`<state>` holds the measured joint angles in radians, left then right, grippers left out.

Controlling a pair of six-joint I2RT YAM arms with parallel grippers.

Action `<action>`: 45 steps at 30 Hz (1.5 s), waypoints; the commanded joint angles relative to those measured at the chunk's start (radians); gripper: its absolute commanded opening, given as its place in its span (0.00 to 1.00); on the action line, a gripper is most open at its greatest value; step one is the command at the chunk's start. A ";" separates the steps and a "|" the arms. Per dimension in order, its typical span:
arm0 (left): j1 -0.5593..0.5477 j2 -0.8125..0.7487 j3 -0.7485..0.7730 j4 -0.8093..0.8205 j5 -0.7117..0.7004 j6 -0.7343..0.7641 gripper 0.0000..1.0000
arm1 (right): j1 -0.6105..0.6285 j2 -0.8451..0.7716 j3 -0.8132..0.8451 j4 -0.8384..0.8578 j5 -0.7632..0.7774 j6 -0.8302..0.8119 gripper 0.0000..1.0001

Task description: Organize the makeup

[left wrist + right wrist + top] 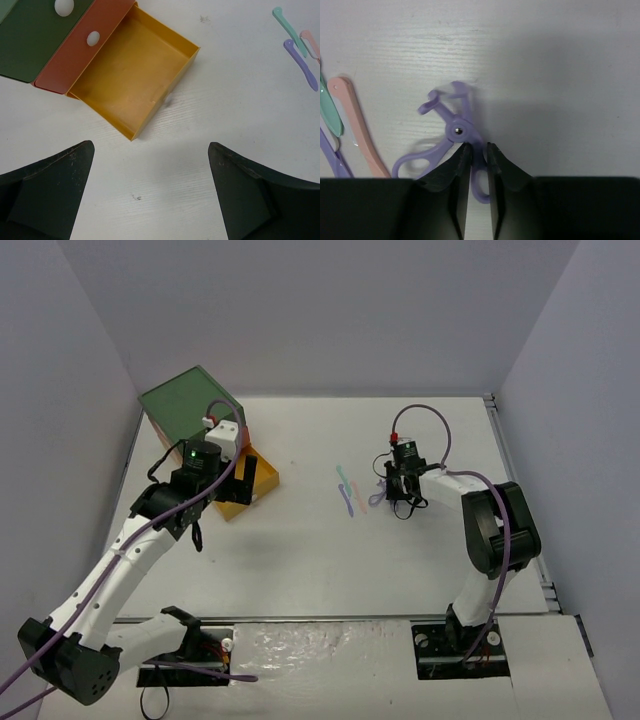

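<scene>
Purple eyelash curler (454,131) flat on the white table (545,60), right of centre in the top view; right claw (478,152) down on it, narrow, pinching one loop handle between its fingertips (457,167); other loop handle free to the left; curler head pointing away from the claw. Just left of the curler, three thin items side by side on the table: pink stick (359,131), teal stick (331,112), purple stick (334,160); none touching the right claw. Left claw (150,195) spread wide, gripping nothing, hanging over the table just in front of the yellow drawer (132,75); drawer pulled out of the green-topped box (25,45), resting on the table; red drawer front (77,50) with white knob (93,37) right above it. Three sticks well apart from the yellow drawer, lying between the two claws in the top view.
</scene>
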<state>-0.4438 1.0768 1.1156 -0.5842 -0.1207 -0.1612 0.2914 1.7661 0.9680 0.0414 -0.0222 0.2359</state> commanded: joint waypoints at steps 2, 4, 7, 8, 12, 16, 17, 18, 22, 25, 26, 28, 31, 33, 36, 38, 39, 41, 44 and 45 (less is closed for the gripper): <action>0.004 0.005 0.022 0.065 0.049 -0.015 0.97 | 0.024 0.005 0.014 -0.038 0.002 -0.015 0.04; 0.004 0.008 0.024 0.066 0.074 -0.024 0.97 | 0.031 -0.010 0.012 -0.038 0.007 -0.026 0.00; -0.002 0.025 0.042 0.065 0.129 -0.063 0.97 | 0.058 -0.081 0.006 -0.038 0.011 -0.045 0.00; -0.005 0.035 0.052 0.065 0.152 -0.075 0.97 | 0.072 -0.107 0.004 -0.038 0.015 -0.053 0.00; -0.034 0.062 0.094 0.077 0.239 -0.123 0.97 | 0.150 -0.225 -0.016 0.000 0.005 -0.064 0.00; -0.092 0.087 0.114 0.133 0.307 -0.153 0.97 | 0.221 -0.333 -0.059 0.112 -0.084 -0.046 0.00; -0.119 0.092 0.115 0.157 0.324 -0.162 0.97 | 0.243 -0.370 -0.077 0.147 -0.116 -0.034 0.00; -0.142 0.097 0.116 0.171 0.336 -0.169 0.97 | 0.266 -0.399 -0.087 0.194 -0.138 -0.026 0.00; -0.197 0.122 0.119 0.233 0.352 -0.190 0.97 | 0.330 -0.463 -0.122 0.338 -0.191 0.010 0.00; -0.228 0.144 0.135 0.241 0.336 -0.195 0.96 | 0.362 -0.487 -0.148 0.429 -0.223 0.043 0.00; -0.236 0.150 0.139 0.242 0.332 -0.197 0.95 | 0.371 -0.489 -0.148 0.441 -0.235 0.048 0.00; -0.247 0.160 0.144 0.249 0.329 -0.205 0.92 | 0.386 -0.487 -0.145 0.454 -0.250 0.053 0.00; -0.269 0.171 0.149 0.256 0.321 -0.214 0.86 | 0.404 -0.479 -0.141 0.470 -0.250 0.058 0.00; -0.278 0.186 0.151 0.251 0.312 -0.216 0.81 | 0.407 -0.481 -0.150 0.487 -0.258 0.071 0.00; -0.283 0.194 0.139 0.252 0.299 -0.231 0.73 | 0.408 -0.486 -0.157 0.509 -0.267 0.083 0.00; -0.283 0.196 0.128 0.254 0.292 -0.241 0.68 | 0.410 -0.487 -0.162 0.518 -0.268 0.086 0.00; -0.283 0.196 0.123 0.255 0.289 -0.246 0.65 | 0.411 -0.488 -0.166 0.523 -0.267 0.087 0.00; -0.283 0.196 0.114 0.259 0.284 -0.258 0.58 | 0.411 -0.493 -0.172 0.530 -0.264 0.091 0.00; -0.283 0.198 0.103 0.265 0.278 -0.270 0.43 | 0.411 -0.492 -0.173 0.532 -0.262 0.093 0.00; -0.283 0.198 0.100 0.269 0.277 -0.273 0.40 | 0.411 -0.491 -0.174 0.536 -0.262 0.094 0.00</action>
<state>-0.7250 1.2915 1.2009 -0.3953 0.1750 -0.4011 0.6956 1.3098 0.7853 0.4673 -0.2714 0.3173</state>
